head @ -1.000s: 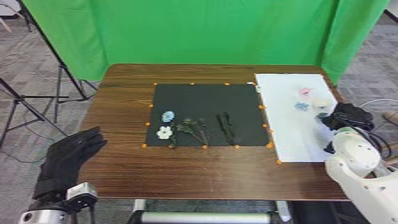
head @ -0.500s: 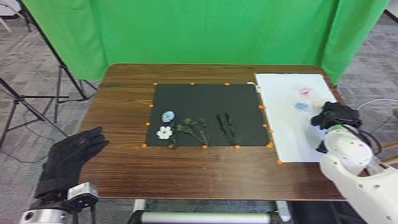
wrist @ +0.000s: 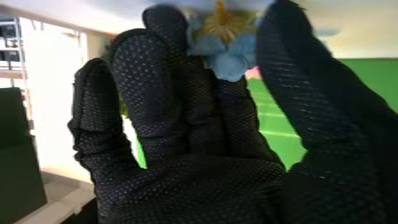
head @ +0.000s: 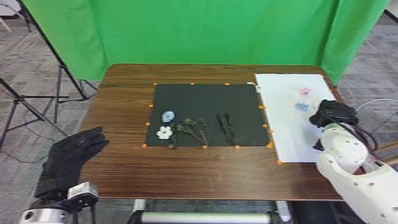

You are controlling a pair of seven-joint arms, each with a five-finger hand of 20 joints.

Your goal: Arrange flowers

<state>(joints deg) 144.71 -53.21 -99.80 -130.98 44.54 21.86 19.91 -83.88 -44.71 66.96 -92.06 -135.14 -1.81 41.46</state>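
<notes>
Left robot hand [head: 71, 155] nearly closed beside the left edge of the brown counter [head: 178, 172]. Right robot hand [head: 334, 114] over the white sheet [head: 284, 90], fingers nearly straight, thumb apart, a blue flower [wrist: 229, 62] between them; whether gripped, I cannot tell. A pink flower [head: 306, 92] lies nearby. White flower [head: 164, 132], pale blue flower [head: 168, 116] and leafy stems [head: 189, 129] lie on a black mat [head: 187, 95]

Flowers [head: 164, 132] on black and white sheets [head: 204, 100]

Blue flower [wrist: 229, 64] blurred, cut off by edge (right wrist view)
</notes>
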